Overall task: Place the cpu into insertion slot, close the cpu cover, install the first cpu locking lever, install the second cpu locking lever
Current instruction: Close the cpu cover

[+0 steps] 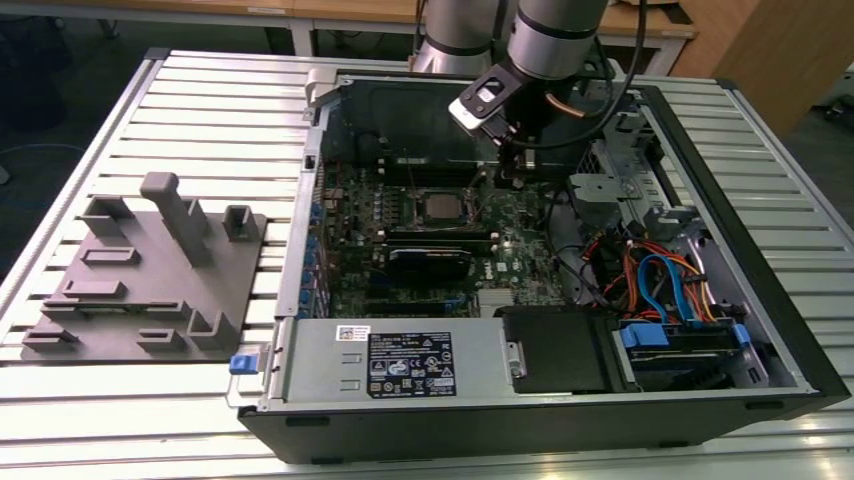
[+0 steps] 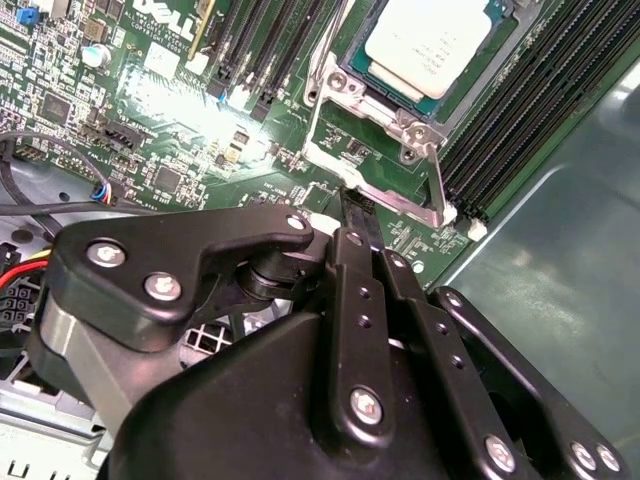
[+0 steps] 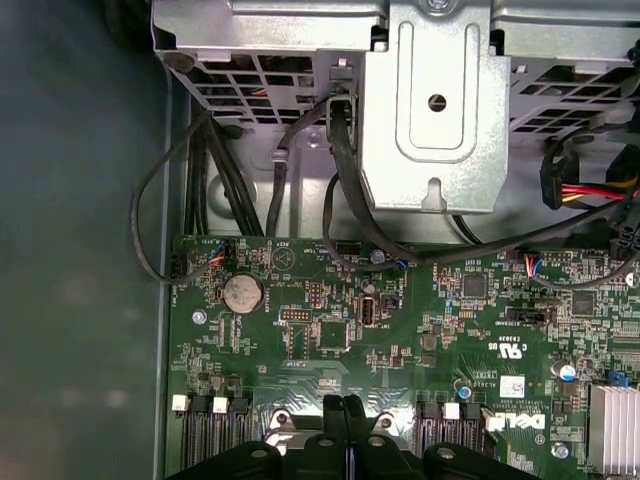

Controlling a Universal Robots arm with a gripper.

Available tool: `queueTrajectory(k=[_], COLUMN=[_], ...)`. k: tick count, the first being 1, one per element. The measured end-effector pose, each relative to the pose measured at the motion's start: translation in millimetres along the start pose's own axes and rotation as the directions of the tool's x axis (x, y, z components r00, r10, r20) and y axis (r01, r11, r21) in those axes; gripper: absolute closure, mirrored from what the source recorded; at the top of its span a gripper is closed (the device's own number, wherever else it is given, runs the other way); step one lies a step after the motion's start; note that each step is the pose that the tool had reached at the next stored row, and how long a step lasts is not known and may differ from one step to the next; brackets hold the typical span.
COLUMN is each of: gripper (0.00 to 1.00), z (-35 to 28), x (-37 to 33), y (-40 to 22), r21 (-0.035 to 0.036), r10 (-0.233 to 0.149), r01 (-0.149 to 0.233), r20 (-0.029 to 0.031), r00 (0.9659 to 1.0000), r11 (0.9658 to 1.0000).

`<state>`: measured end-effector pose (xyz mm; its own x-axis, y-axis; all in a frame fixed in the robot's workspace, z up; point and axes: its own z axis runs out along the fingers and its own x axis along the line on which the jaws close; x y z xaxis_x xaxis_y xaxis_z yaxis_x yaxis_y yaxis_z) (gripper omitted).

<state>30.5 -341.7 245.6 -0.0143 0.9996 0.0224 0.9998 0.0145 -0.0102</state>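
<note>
1. White printed label (image 1: 410, 362) on the grey metal box at the case edge.
2. Small square silver-topped cpu (image 2: 430, 45) sits in the black-and-silver insertion slot (image 2: 345, 90).
3. Black end effector (image 2: 353, 200) is pinched narrow and holds nothing, its tip just beside the silver wire locking lever (image 2: 400, 203).
4. Black cables (image 3: 200, 170) nearby.

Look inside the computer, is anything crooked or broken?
Nothing stands out. The cpu lies flat and straight, with the cpu cover level around it. The gripper, fingers together, points at a silver lever beside the cover. The green board shows no cracks or loose bits.
</note>
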Motion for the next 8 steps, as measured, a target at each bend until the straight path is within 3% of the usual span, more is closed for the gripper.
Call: queueTrajectory(k=[8], gripper=[0.9], z=[0.0], x=[0.0], y=[-0.5], r21=[0.0], r10=[0.0], r01=[0.0], r20=[0.0], r00=[1.0], r11=[1.0])
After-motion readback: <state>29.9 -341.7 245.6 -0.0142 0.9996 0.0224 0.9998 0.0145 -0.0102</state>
